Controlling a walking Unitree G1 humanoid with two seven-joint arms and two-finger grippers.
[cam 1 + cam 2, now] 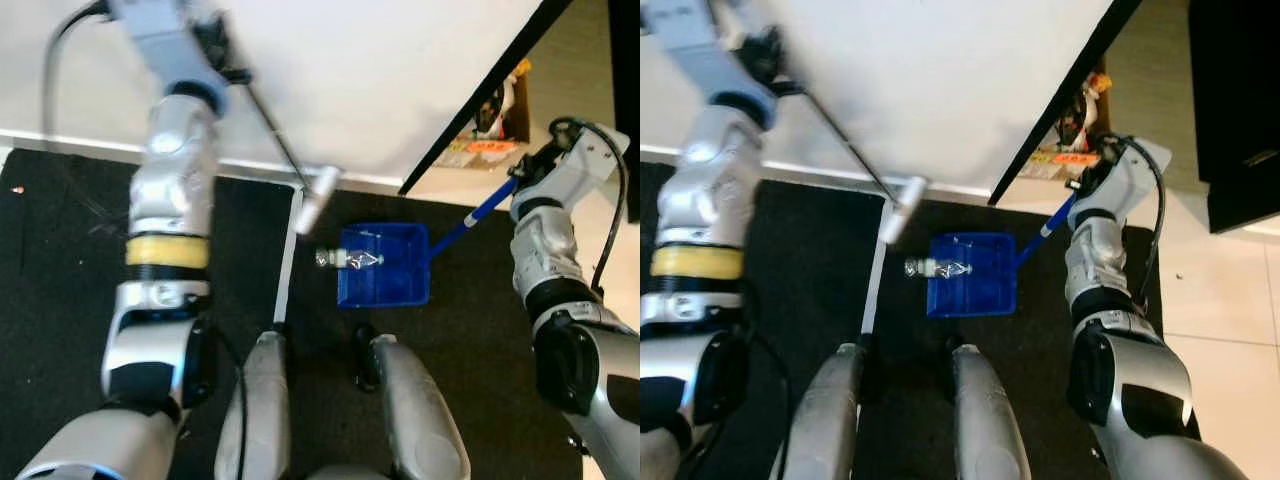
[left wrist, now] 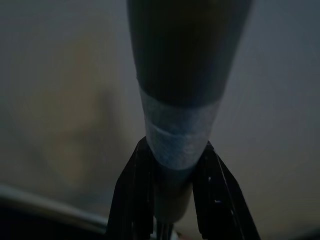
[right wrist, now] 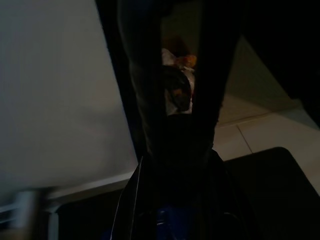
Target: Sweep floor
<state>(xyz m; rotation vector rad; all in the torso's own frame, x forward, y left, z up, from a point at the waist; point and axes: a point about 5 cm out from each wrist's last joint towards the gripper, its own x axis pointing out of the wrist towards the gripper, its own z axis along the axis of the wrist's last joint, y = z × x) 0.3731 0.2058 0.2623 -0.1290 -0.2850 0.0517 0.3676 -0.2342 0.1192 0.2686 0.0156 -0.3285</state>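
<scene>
The litter (image 1: 350, 259) lies only partly in my blue dustpan (image 1: 385, 265) on the black mat (image 1: 60, 260), in front of my feet. My left tool (image 2: 175, 200) clamps the broom (image 1: 300, 205); my right tool (image 1: 535, 172) holds the dustpan's handle. I should keep the pan flat and sweep gently inward. No writing is legible.

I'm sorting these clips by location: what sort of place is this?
Probably a room in a home: a black rug over pale floor tiles, a white wall with baseboard, and a blue dustpan set down for sweeping.
</scene>
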